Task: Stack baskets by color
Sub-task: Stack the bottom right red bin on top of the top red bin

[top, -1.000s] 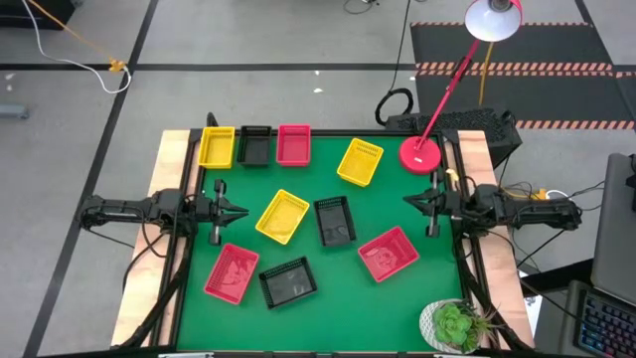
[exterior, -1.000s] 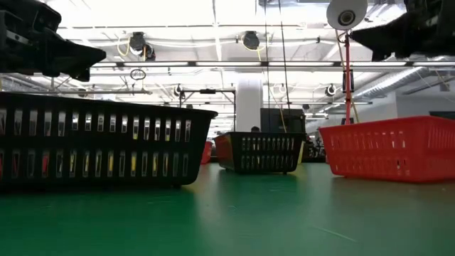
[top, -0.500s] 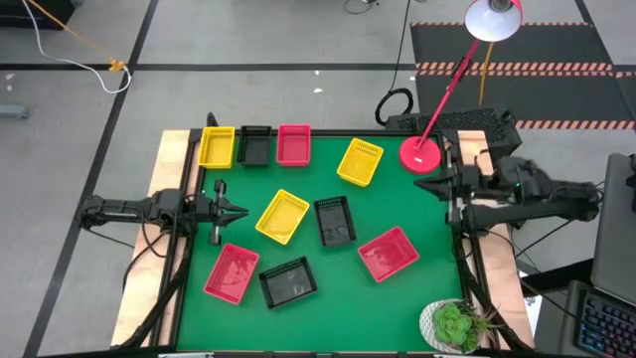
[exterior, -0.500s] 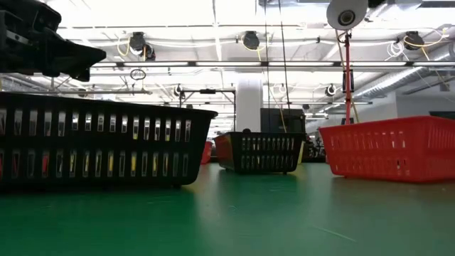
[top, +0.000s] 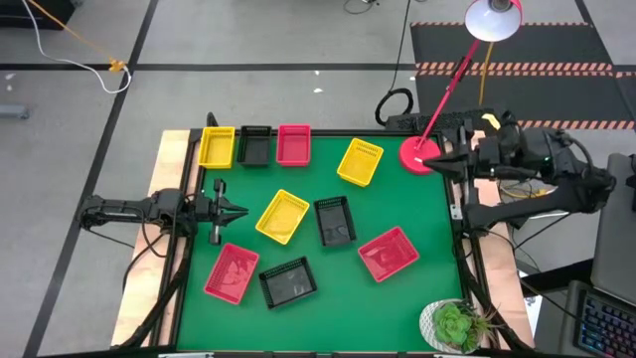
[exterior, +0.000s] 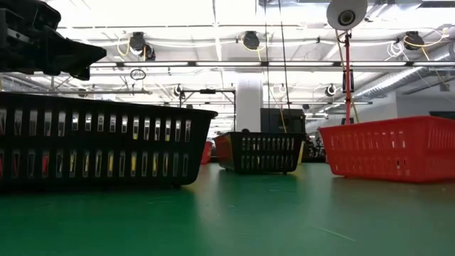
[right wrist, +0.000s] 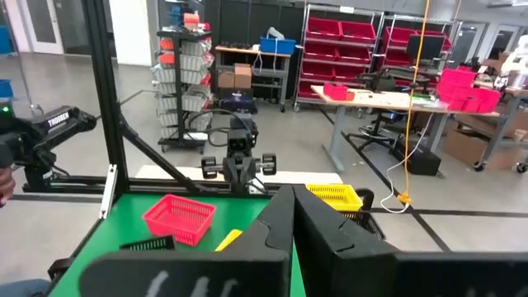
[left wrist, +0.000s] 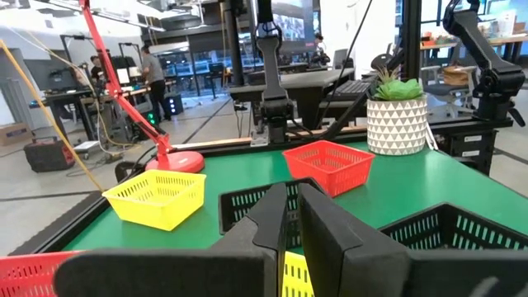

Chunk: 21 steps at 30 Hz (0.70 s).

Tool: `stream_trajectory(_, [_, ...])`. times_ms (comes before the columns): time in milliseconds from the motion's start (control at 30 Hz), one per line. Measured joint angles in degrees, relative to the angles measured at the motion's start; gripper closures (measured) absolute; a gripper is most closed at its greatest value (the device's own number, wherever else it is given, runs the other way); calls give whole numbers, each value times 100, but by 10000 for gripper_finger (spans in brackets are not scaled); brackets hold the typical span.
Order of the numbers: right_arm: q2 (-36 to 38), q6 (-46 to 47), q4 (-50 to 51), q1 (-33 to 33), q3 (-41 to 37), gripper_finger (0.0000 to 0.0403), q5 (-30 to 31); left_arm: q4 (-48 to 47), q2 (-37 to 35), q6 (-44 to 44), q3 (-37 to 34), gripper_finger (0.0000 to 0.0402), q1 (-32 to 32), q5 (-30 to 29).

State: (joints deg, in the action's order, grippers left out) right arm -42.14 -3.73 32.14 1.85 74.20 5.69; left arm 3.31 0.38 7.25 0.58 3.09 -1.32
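Nine baskets rest on their bottoms on the green mat. A yellow [top: 217,146], a black [top: 255,145] and a pink-red basket [top: 293,144] stand in a row at the far edge. Scattered across the middle are two more yellow baskets [top: 360,161] [top: 283,216], two black [top: 335,220] [top: 288,282] and two pink-red [top: 388,254] [top: 232,272]. My left gripper [top: 243,210] [left wrist: 292,191] is shut and level at the left edge, holding nothing. My right gripper [top: 434,159] [right wrist: 290,194] is shut and empty, raised high at the right edge beside the lamp base.
A round red lamp base [top: 418,154] stands at the far right corner, its arm slanting up to the white head [top: 494,18]. A potted plant [top: 454,325] sits at the near right corner. Bare mat lies between the baskets and the right edge.
My right gripper has risen from low at the table's right edge to high above it, leaving the low view and staying shut. In the high view it now sits nearer the far edge, by the lamp base. No basket has moved.
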Motion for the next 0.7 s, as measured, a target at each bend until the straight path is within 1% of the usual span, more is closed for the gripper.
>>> stream_trajectory(67, [-104,7,42,0,130,403,0,-2,0,0,2,364,-2,-3])
stream_trajectory(300, [-200,24,35,0,141,403,7,13,0,-114,0,364,0,-20])
stream_trajectory(367, [-217,7,33,0,141,403,9,279,2,-266,0,364,2,-189])
stream_trajectory(433, [-220,9,33,0,141,403,12,613,-2,-632,45,364,-2,-402])
stream_trajectory(533, [-219,8,33,0,141,403,15,290,73,-763,435,367,4,-425])
stream_trajectory(633, [-219,7,31,0,140,403,17,-479,411,-710,1143,388,9,-428])
stream_trajectory(700, [-218,-1,30,0,139,403,17,-767,756,-578,1730,397,9,-429])
